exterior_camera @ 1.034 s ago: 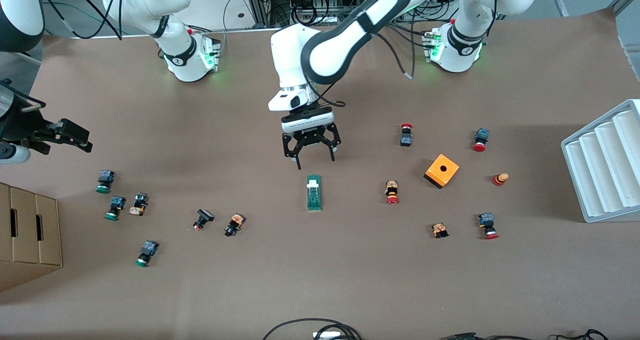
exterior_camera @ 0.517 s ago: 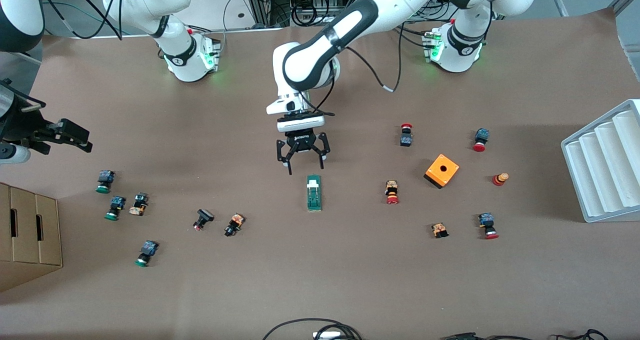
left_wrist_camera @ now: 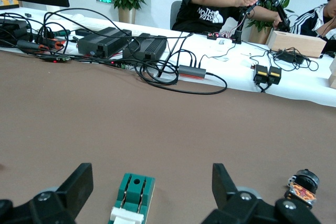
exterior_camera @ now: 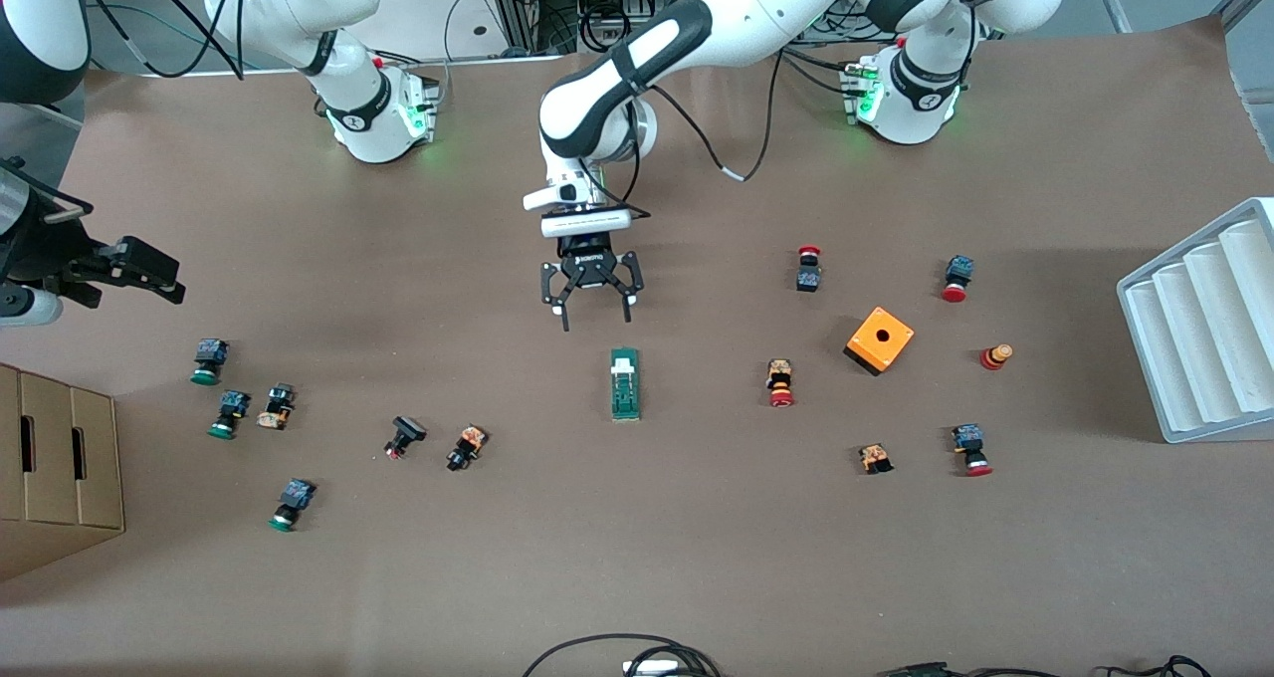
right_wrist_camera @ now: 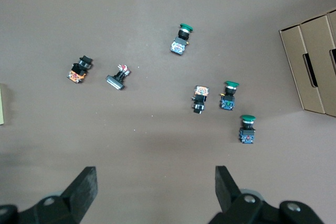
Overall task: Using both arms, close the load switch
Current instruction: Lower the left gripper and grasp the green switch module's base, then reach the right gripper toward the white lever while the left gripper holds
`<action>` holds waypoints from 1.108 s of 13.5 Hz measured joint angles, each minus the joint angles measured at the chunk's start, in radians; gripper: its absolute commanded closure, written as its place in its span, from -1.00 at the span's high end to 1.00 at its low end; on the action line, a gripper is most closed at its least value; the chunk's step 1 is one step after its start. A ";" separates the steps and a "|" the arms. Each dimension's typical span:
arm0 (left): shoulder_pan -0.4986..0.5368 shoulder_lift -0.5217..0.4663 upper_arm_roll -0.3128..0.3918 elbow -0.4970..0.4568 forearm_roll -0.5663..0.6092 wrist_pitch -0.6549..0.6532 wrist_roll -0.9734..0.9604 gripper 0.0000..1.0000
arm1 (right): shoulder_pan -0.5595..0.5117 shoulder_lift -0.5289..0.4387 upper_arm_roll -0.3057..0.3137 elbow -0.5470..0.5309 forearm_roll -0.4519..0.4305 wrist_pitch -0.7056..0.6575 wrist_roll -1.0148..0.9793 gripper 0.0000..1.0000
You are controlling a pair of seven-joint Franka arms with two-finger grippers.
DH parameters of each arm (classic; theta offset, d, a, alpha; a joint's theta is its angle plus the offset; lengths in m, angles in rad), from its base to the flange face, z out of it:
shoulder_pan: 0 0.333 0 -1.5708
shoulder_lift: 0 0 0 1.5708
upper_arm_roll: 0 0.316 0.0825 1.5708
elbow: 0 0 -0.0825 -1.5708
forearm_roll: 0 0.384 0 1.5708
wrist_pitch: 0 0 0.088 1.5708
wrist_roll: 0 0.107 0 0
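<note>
The load switch (exterior_camera: 625, 384) lay flat at the centre of the front view, white handle end toward the arms' bases. The left tool (exterior_camera: 588, 311) hung wide open just above it in the frame, over bare bench (exterior_camera: 697, 558). To do this well, it should settle squarely over the ribbed middle before pinching. The right tool (exterior_camera: 139, 269) waited wide open at the frame's left edge, its arm cut off. The handle's position was plain to see.

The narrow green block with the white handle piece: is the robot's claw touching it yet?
Apart. In the front view the left gripper hangs with open fingers clear of the narrow green load switch, brown table showing between them.
</note>
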 measured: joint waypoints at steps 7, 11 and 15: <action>-0.011 0.144 -0.024 -0.001 0.142 -0.154 -0.044 1.00 | 0.014 0.006 0.001 -0.001 0.007 0.000 0.009 1.00; -0.019 0.195 -0.024 0.000 0.221 -0.196 -0.110 1.00 | 0.070 0.031 0.003 -0.002 0.007 -0.071 0.009 1.00; -0.025 0.226 -0.025 0.000 0.283 -0.221 -0.195 1.00 | 0.111 0.073 0.004 -0.002 0.089 -0.045 0.021 1.00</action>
